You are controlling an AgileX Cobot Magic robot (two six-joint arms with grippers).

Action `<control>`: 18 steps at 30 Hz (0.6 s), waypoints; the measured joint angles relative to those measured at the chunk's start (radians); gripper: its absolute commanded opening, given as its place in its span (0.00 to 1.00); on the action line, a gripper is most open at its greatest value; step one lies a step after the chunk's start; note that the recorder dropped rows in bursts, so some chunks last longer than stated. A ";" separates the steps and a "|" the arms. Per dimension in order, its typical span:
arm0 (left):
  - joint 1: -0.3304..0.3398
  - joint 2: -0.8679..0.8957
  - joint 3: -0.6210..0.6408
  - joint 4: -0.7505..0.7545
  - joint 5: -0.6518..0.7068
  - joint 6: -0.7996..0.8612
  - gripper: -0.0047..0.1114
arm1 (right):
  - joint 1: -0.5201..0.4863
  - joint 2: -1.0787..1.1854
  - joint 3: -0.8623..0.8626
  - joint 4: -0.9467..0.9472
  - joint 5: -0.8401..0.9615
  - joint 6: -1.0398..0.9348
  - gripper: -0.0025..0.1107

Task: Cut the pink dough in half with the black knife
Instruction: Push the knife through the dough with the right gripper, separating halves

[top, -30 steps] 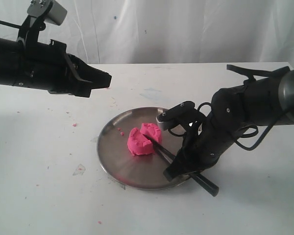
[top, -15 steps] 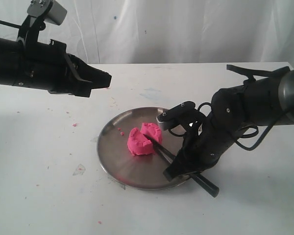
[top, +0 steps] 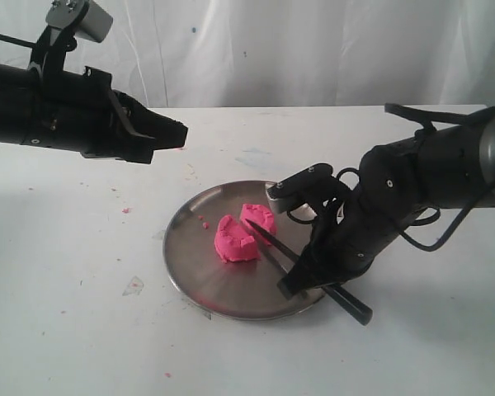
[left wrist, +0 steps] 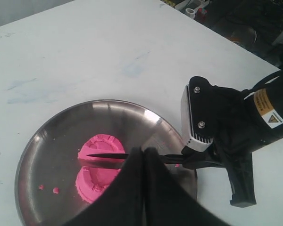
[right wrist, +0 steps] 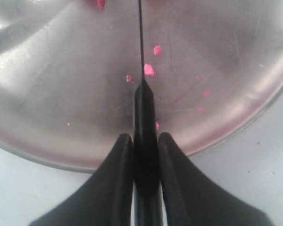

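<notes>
Right jaws clamp black knife; blade over one pink dough half (left jaws closed).

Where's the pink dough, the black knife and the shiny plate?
pink dough (top: 233, 241), exterior view, on the bigger chunk's top.
black knife (top: 271, 242), exterior view, on the middle of the blade.
plate (top: 205, 272), exterior view, on its bare floor.

Left end effector raised, fingers pressed together — right end effector low, clamped.
</notes>
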 measured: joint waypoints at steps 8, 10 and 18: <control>0.000 0.000 0.000 0.000 0.000 0.000 0.04 | 0.000 -0.017 0.000 0.078 0.016 -0.044 0.02; 0.000 0.000 0.000 0.000 0.000 0.000 0.04 | 0.000 -0.017 0.000 0.114 0.018 -0.073 0.02; 0.000 0.000 0.000 0.000 0.000 0.000 0.04 | 0.000 -0.018 0.000 0.247 0.037 -0.189 0.02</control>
